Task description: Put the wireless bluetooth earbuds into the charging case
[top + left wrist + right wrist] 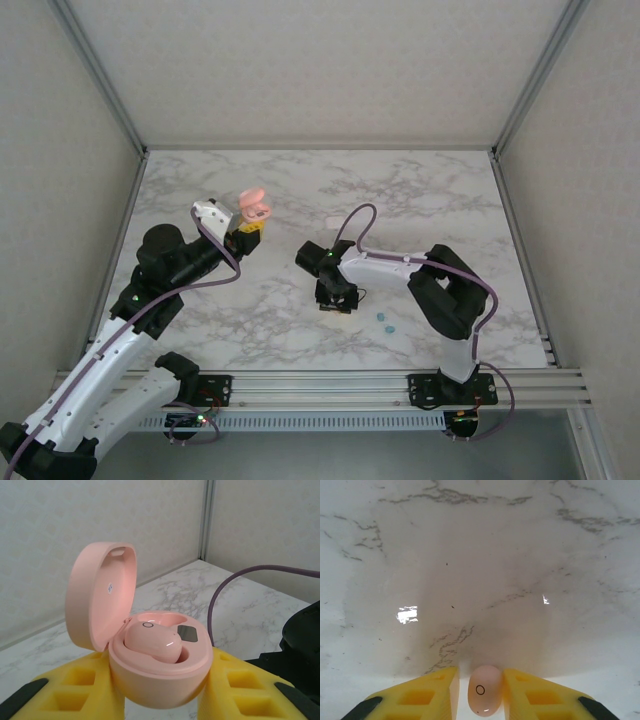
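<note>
Left jaws grasp open case (156, 684); right jaws flank pink earbud (485, 696), grip unclear; teal earbuds (385, 321) near.

White-shelled left arm (105, 375), white-shelled right arm (380, 268): black joint housings, small green lights (133, 298). Purple cables (357, 214) looped along both. Yellow blocky fingers (422, 695), square recesses, black outer strips (367, 707). Black base blocks (447, 388).

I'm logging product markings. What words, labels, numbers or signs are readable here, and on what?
No readable words or numbers.
Sticker inside the lid of the case: tiny blue print, too small to read.
Docked earbud: a small ring sign, no text.
Loose earbud: the same ring sign, no text.
Dark panel in the case: nothing legible.
</note>
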